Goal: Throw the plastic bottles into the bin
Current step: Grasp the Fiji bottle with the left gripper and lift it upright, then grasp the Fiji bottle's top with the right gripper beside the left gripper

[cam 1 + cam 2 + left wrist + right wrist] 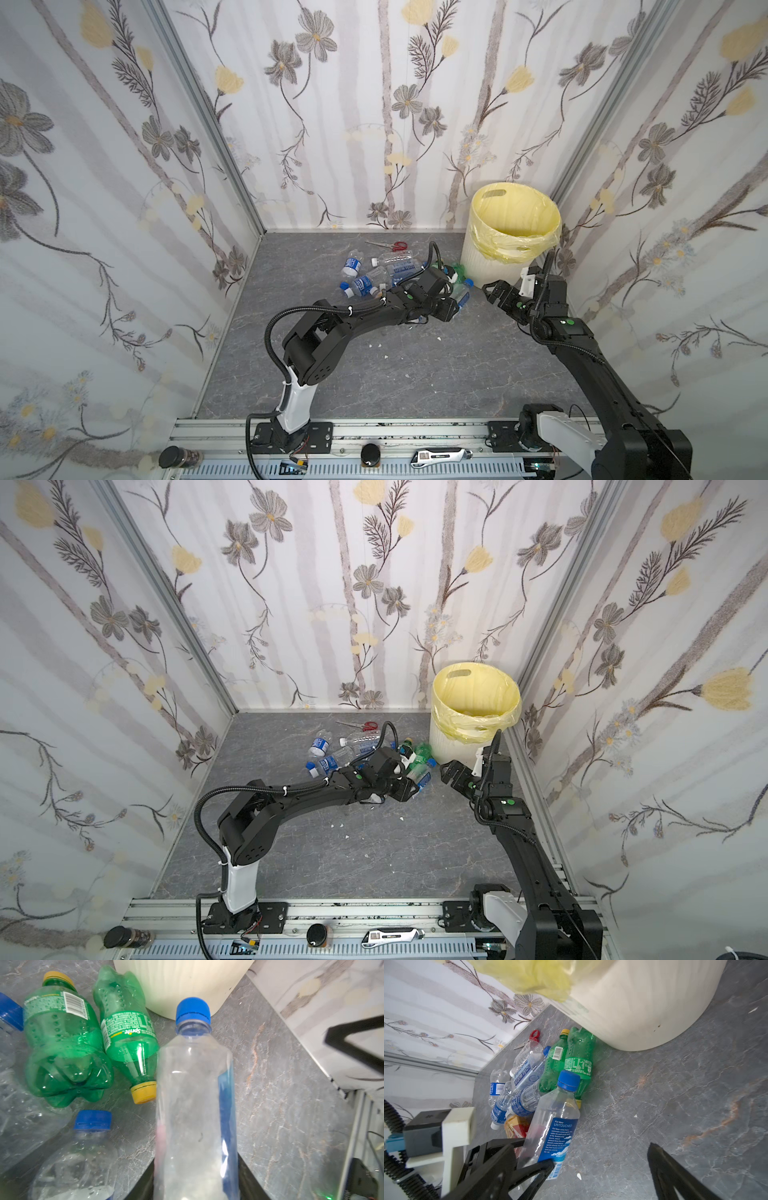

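My left gripper (196, 1169) is shut on a clear plastic bottle (195, 1095) with a blue cap and blue label. It holds the body low over the grey floor, cap pointing toward the bin (182, 985). In both top views this bottle (463, 293) (419, 776) sits just left of the bin (490, 257) (449, 746), a ribbed white wastebasket with a pale yellow liner. Two green bottles (62, 1047) (126, 1028) lie beside the bin's base. Several clear blue-labelled bottles (361, 284) (521, 1076) lie in a pile further left. My right gripper (492, 291) (577, 1167) stands open and empty, right of the held bottle.
Red-handled scissors (392, 246) lie behind the pile near the back wall. An orange-labelled bottle (515, 1126) lies under the pile by the left gripper. Flowered walls close in three sides. The bin stands in the back right corner. Small white scraps (376, 345) dot the floor.
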`<action>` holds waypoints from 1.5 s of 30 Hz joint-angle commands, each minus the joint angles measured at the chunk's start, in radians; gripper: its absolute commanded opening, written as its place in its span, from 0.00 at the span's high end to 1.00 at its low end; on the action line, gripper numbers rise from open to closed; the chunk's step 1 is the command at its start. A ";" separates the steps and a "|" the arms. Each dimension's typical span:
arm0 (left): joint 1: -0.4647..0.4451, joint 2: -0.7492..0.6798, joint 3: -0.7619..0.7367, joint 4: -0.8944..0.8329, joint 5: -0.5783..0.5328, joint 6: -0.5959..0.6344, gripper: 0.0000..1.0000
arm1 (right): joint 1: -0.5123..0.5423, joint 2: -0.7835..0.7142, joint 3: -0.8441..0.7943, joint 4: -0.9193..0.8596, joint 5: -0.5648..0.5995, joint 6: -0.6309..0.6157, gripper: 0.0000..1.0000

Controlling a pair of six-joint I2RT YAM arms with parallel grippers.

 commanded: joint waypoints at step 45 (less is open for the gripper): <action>0.093 -0.238 -0.270 0.349 0.059 -0.210 0.50 | 0.304 0.356 0.171 0.399 -0.072 0.288 0.43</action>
